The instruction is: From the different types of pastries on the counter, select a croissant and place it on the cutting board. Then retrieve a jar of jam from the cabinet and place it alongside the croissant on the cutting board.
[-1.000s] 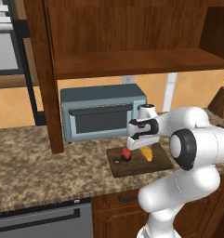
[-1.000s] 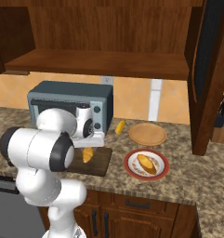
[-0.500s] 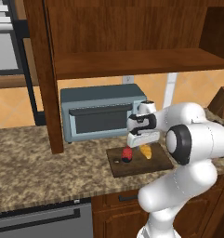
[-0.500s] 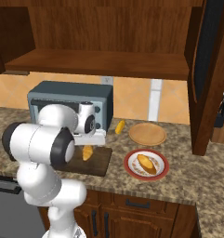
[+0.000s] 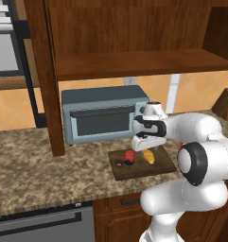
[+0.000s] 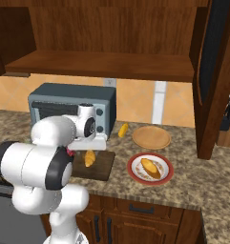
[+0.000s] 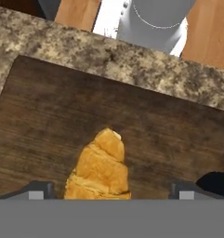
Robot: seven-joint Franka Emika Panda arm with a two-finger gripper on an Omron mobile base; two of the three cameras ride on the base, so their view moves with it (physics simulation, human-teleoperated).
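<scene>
Fingertips stand wide apart, gripping nothing, with the gripper poised over the cutting board. Between those tips, at six o'clock in the hand view, lies the croissant flat on the board. At four o'clock, the jar of jam peeks in, also on the board. From the left base view the jar sits just beside the croissant, at its nine o'clock. Behind the board stands the toaster oven on the counter.
</scene>
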